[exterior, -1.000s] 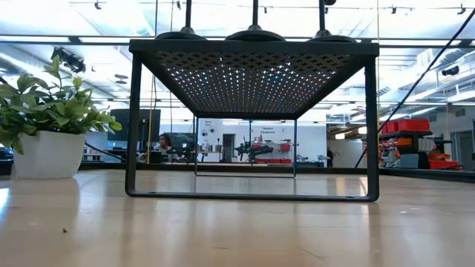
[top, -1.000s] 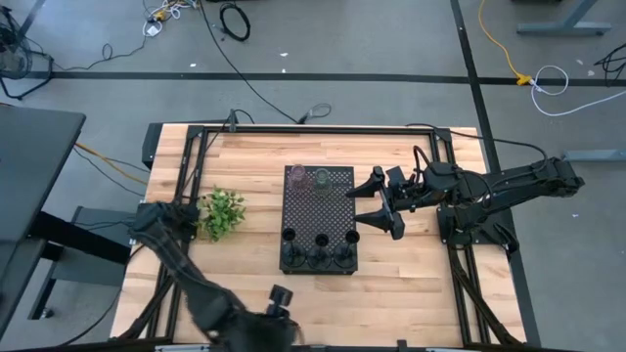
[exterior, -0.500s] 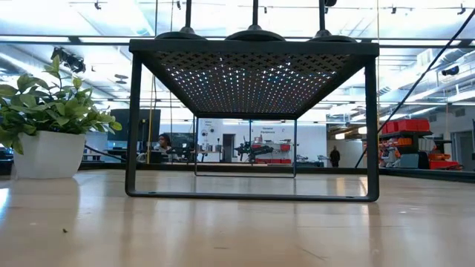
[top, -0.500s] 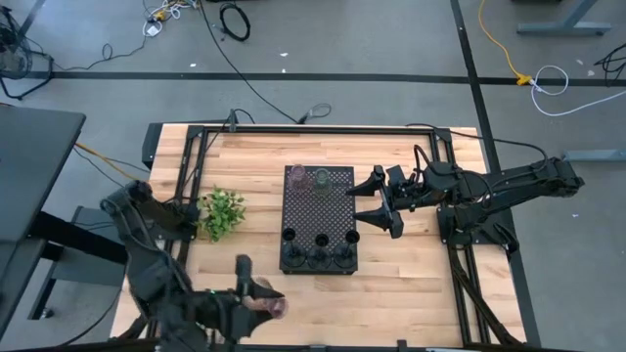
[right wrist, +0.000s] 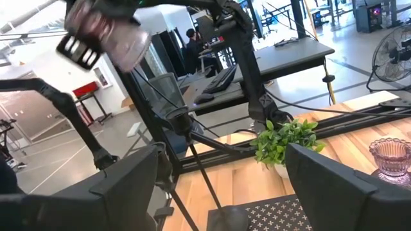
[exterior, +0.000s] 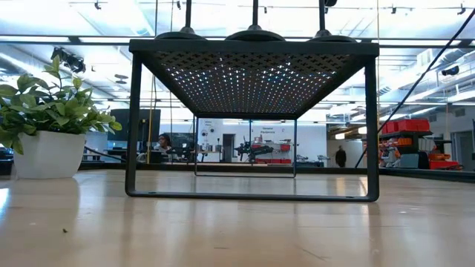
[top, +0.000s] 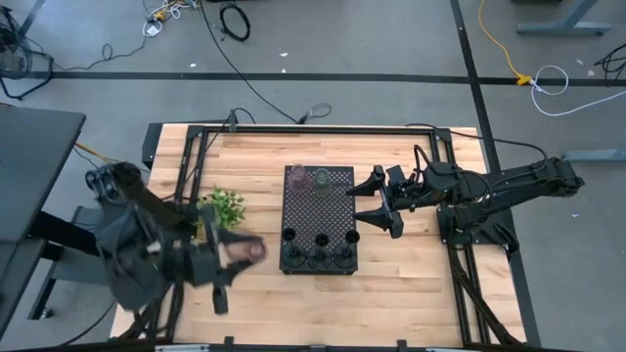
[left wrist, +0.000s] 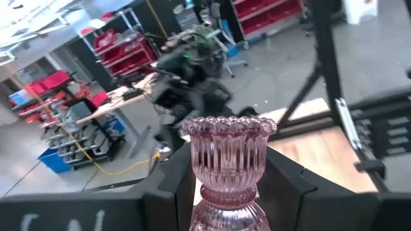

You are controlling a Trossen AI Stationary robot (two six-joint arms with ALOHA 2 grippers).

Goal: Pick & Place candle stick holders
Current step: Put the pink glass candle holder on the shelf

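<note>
Left gripper clamped a pink glass cup between its fingers, held up over the table at about 8 o'clock from the black perforated tray, near the plant. Three black stick holders stood along the tray's 6 o'clock edge; two more glass cups sat at its 12 o'clock edge. Right gripper hung at the tray's 3 o'clock side, jaws spread wide, holding nothing.
</note>
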